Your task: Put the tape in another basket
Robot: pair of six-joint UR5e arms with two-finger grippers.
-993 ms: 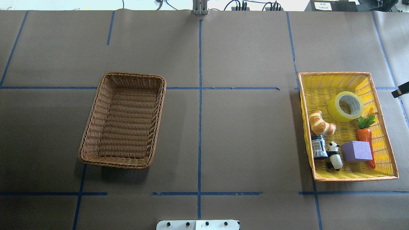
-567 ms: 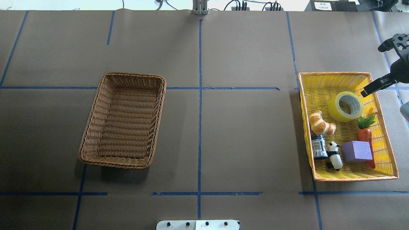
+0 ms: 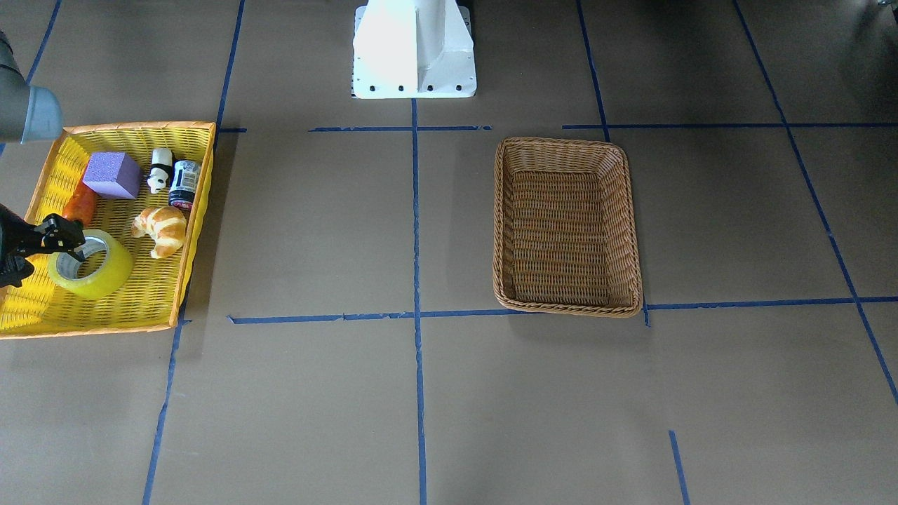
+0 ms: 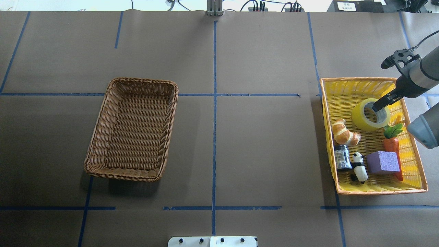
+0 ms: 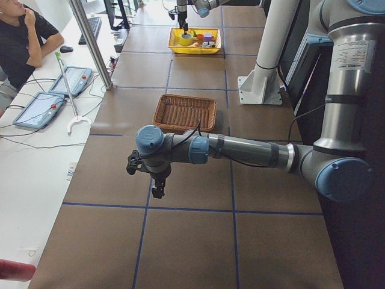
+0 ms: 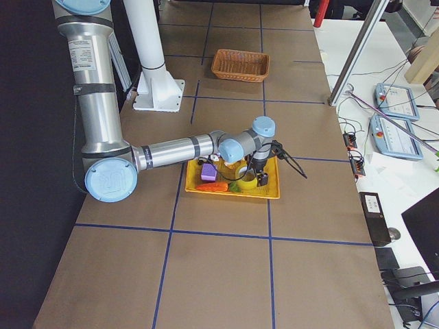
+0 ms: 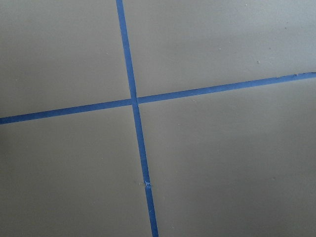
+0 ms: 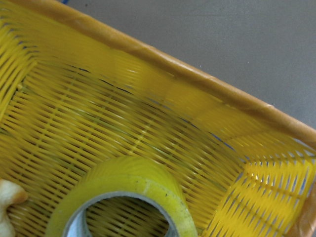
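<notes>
The tape [image 4: 360,120], a yellow-green roll with a white core, lies in the far part of the yellow orange-rimmed basket [image 4: 356,79]. It also shows in the front view [image 3: 98,280] and the right wrist view [image 8: 128,173]. My right gripper [image 4: 380,85] hangs open above the tape, with one fingertip [image 4: 376,106] over the core hole. In the front view the right gripper [image 3: 42,254] stands over the roll. The brown wicker basket [image 4: 132,128] sits empty on the left half of the table. My left gripper [image 5: 157,191] hovers over bare table far from both baskets. It is open.
The yellow basket also holds a croissant [image 4: 344,133], a dark jar [image 4: 342,157], a panda figure [image 4: 358,166], a purple block [image 4: 383,162] and a carrot [image 4: 392,144], all close to the tape. The robot base [image 3: 414,49] stands at the near table edge.
My right arm has come in from the right edge and moved left, bringing the open gripper from outside the yellow basket to over the tape. The objects have not moved.
</notes>
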